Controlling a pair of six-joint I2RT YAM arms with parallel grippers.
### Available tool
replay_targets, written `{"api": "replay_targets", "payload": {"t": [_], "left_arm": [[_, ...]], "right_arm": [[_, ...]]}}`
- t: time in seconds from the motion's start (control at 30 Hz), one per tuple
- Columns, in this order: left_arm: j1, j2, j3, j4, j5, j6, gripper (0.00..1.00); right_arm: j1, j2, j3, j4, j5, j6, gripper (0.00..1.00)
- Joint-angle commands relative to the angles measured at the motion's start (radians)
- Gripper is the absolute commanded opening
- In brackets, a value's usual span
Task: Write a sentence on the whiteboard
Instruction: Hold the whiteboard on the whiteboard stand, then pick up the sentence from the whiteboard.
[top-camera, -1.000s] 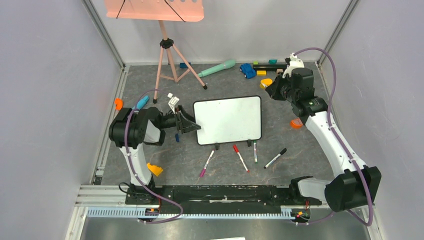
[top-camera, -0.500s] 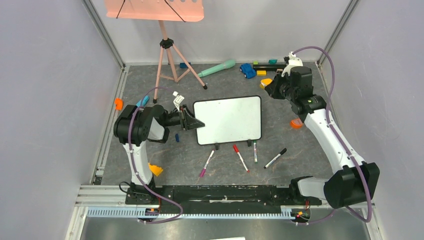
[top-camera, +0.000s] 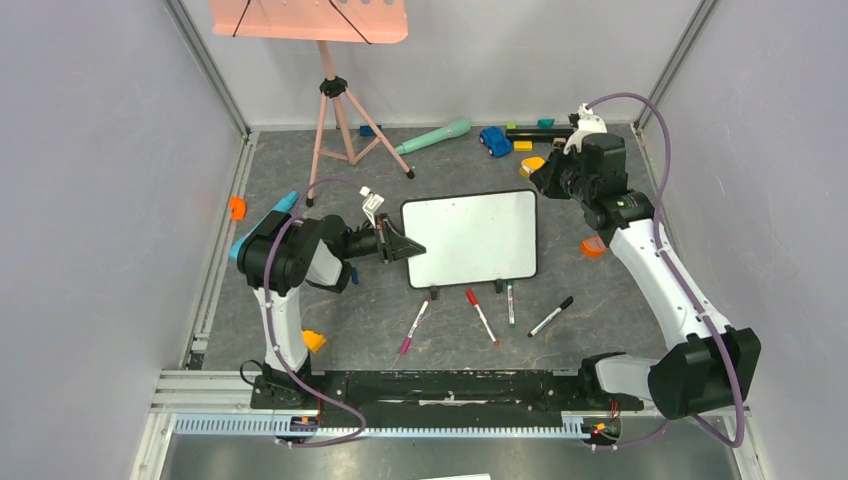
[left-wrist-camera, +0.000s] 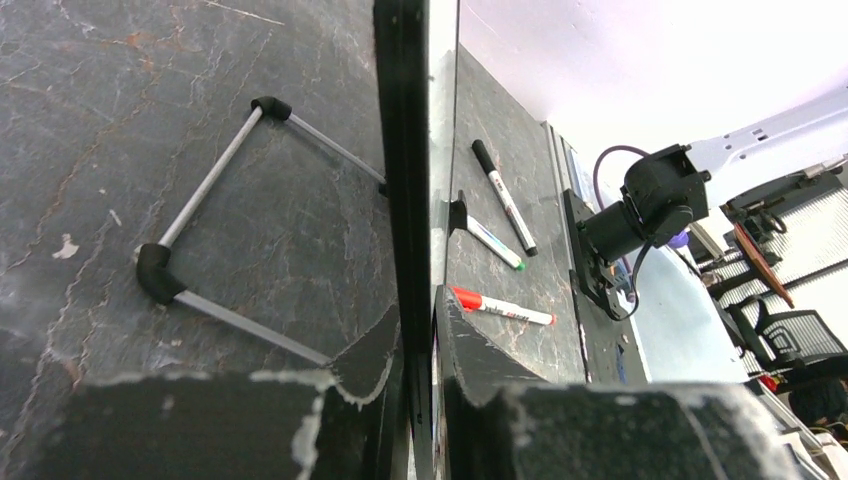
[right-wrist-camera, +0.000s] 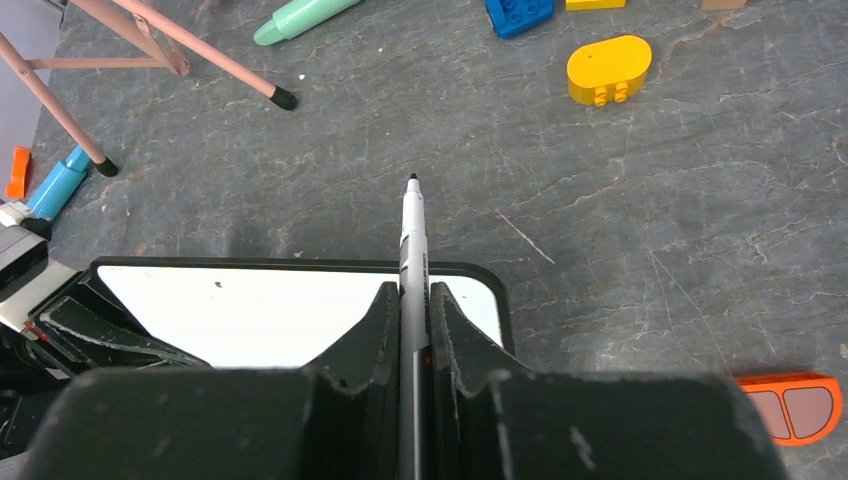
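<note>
Markers (top-camera: 481, 316) loose on tabletop (top-camera: 600, 325), in front of whiteboard. Left fingers (top-camera: 405, 244) narrow, pinching left edge of whiteboard (top-camera: 470, 238); board propped mid-tabletop, just behind markers. Right fingers (top-camera: 541, 181) clamped on pen (right-wrist-camera: 411, 225), hovering beyond board's far right corner, not touching.

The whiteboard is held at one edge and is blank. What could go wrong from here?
1. The left end effector grips the whiteboard only at its left edge; writing pressure far from there may swing it.
2. The marker sticks far out of the right end effector; it might twist when pressed.
3. The red marker and green marker lie just in front of the whiteboard; a sliding board could hit them.
</note>
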Motion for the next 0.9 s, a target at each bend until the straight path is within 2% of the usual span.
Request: {"api": "replay_targets", "payload": {"t": [0.0,0.1,0.23,0.43,0.6,0.87], "left_arm": [[-0.028,0.014,0.001,0.047,-0.086,0.076,0.16],[-0.016,0.013,0.006,0.047,-0.057,0.066,0.14],[0.028,0.013,-0.004,0.047,-0.042,0.026,0.03],[0.09,-0.015,-0.016,0.047,0.054,0.011,0.02],[0.101,0.004,-0.019,0.047,0.097,0.005,0.02],[0.115,0.03,0.016,0.047,0.043,-0.063,0.02]], "right_arm": [[0.001,-0.043,0.023,0.013,0.001,-0.012,0.0],[0.001,-0.049,0.019,0.015,0.009,-0.017,0.0],[0.001,-0.055,0.019,0.012,0.019,-0.019,0.0],[0.001,-0.057,0.017,0.002,0.026,-0.014,0.0],[0.001,-0.029,0.04,0.0,0.009,0.0,0.0],[0.002,0.033,0.103,-0.004,-0.01,0.012,0.0]]}}
